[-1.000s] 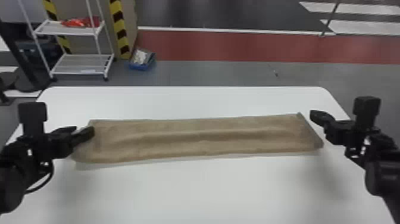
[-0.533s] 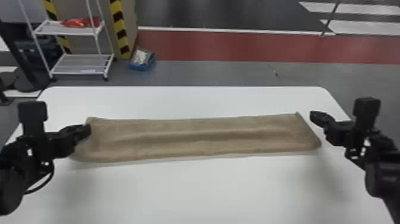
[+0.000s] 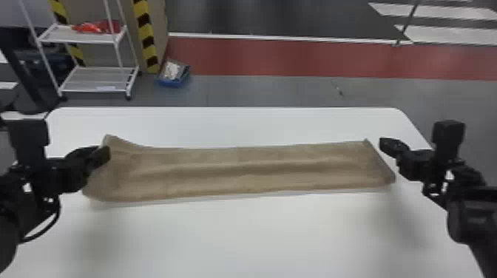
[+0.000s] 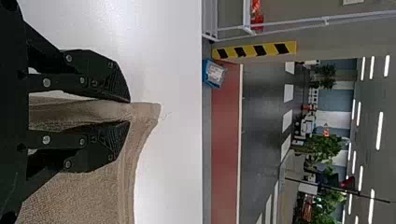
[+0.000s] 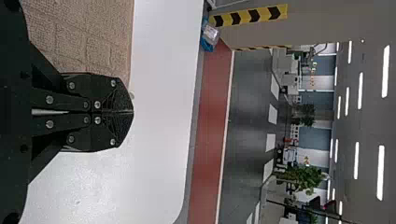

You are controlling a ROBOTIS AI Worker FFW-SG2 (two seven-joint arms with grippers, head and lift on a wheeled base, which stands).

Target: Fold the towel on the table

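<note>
A grey floor with a red band [image 3: 296, 57] ran across the room beyond the towel, and a white metal rack [image 3: 83, 37] stood past its far left side. The long brown woven-cloth towel [image 3: 240, 173] lay crosswise on the smooth white worktop [image 3: 240, 236], already a narrow strip, with its far left corner peaked up.

It looked light, soft and limp, with enough nap to give the jaws some grip; nothing about it seemed fragile, though a loose thread trailed from that corner. The ends were likely the best places to take hold, a little in from the hem, so that each bite caught every layer.

At the towel's left end, the left gripper [image 4: 129, 112] had its jaws parted by a modest gap, one on either side of a raised ridge of cloth, the corner poking out past the tips. Whether they pressed on it, I could not tell. Beside the towel's right end, the right gripper [image 5: 133, 112] had its jaws pressed together, with nothing between them.
</note>
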